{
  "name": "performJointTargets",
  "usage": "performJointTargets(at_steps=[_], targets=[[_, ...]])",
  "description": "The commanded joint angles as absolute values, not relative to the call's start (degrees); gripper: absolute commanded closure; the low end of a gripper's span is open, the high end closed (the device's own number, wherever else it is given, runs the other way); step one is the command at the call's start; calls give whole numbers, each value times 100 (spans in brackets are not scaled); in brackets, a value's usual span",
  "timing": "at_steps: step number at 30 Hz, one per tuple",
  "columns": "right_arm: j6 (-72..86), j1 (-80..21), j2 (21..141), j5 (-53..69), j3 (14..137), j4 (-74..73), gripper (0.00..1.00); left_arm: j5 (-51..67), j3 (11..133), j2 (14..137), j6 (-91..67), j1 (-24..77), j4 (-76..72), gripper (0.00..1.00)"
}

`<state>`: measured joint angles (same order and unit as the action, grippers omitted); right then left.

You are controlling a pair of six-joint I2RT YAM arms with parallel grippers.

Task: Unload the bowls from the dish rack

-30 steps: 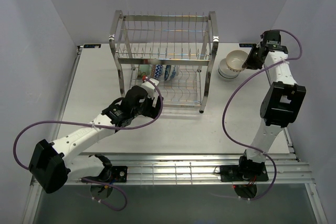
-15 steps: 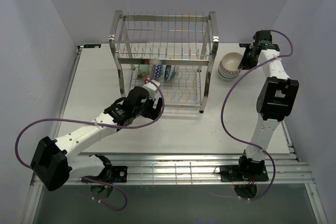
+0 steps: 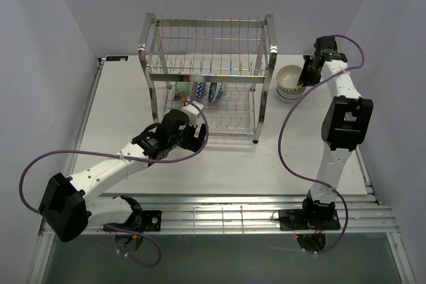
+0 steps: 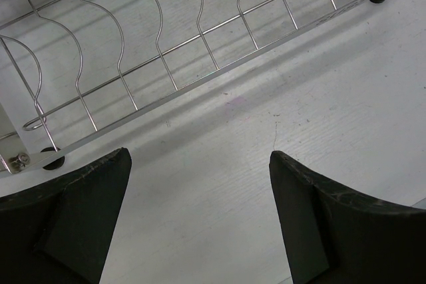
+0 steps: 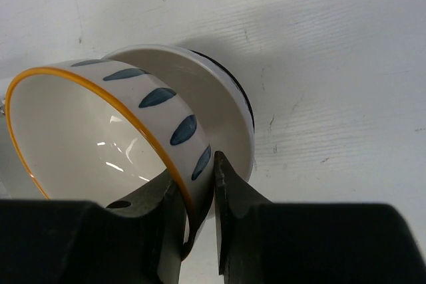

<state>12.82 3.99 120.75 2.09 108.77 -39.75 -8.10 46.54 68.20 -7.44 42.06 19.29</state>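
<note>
The orange-rimmed bowl (image 5: 86,131) is tilted over a white bowl (image 5: 216,101). The right fingers (image 5: 246,231) pinch its rim. The left fingers (image 4: 66,224) are wide open and empty, by the dish rack (image 3: 208,78).

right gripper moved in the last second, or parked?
Yes. The right gripper has shifted left, closer to the dish rack, and has brought the orange-rimmed bowl that its fingers pinch down over the lower bowl.

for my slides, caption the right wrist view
Right pincer clamps an orange-rimmed white ceramic bowl tilted over a second white bowl.
</note>
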Motion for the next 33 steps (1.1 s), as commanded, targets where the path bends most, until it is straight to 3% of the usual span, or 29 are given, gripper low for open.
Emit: performJointTargets(at_steps=[1, 7, 11, 17, 29, 33], targets=[[1213, 387, 12094, 80, 11206, -3929, 76, -721, 4851, 6838, -677, 4184, 1934, 5], [1204, 387, 12111, 26, 11171, -3955, 74, -677, 4869, 6882, -677, 4175, 1951, 5], [1222, 378, 12129, 53, 11188, -3955, 57, -668, 4869, 6882, -668, 4184, 1951, 5], [1213, 387, 12129, 97, 11250, -3964, 48, -633, 4878, 6891, -668, 4184, 1960, 5], [1107, 387, 11953, -395, 11320, -4131, 46, -589, 4878, 6855, -642, 4184, 1978, 5], [1107, 387, 11936, -396, 11215, -4096, 50, -571, 4887, 6855, -650, 4175, 1978, 5]])
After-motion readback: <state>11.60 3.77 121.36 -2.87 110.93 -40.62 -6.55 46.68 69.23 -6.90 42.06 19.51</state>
